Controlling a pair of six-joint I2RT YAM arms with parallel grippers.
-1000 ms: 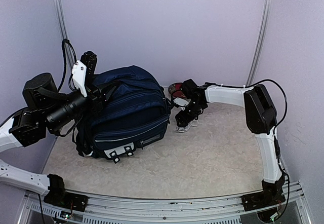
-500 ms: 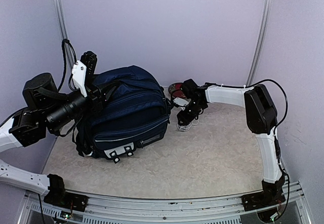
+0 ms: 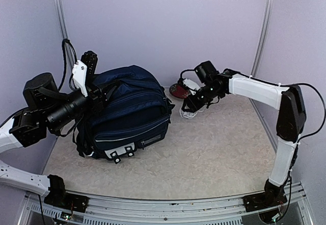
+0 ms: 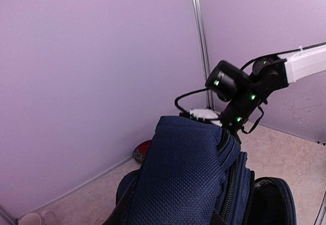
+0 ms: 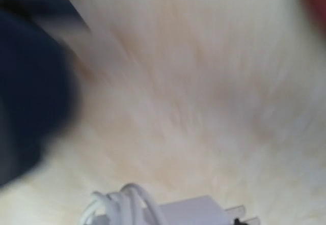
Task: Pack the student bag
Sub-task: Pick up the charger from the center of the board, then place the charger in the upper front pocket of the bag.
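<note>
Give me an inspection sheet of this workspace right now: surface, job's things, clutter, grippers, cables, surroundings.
Surface: beige mottled tabletop, with a metal rail along the near edge.
Job's things: navy student bag lying left of centre, one compartment seemingly open in the left wrist view; white charger with a coiled cord.
Clutter: red round item by the back wall; what it is cannot be told.
Grippers: left gripper at the bag's top edge, seemingly clamped on its fabric; right gripper above the table, seemingly closed on the charger.
Cables: black leads loop off both arms.
Surroundings: lilac walls, metal corner poles.
</note>
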